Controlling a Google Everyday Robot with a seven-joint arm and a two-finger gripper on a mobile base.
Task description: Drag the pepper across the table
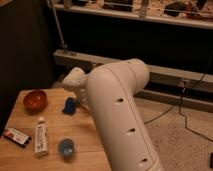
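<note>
The pale plank table (85, 135) stands at the lower left. My thick white arm (117, 115) crosses the middle of the view and covers the table's right side. Its end, with the gripper (78, 99), comes down at the table's far middle, just right of a flat blue piece (69, 105). Only a small orange sliver of the pepper (86, 111) peeks out at the arm's edge below the gripper. The rest of the pepper is hidden behind the arm. Whether the gripper touches it cannot be seen.
On the table are a round orange-red bowl (35, 100) at the far left, a white tube (41, 137), a red and black packet (16, 136) near the left edge, and a small blue cup (66, 148) in front. A dark wall with a rail (165, 75) stands behind; cables (185, 110) lie on the carpet to the right.
</note>
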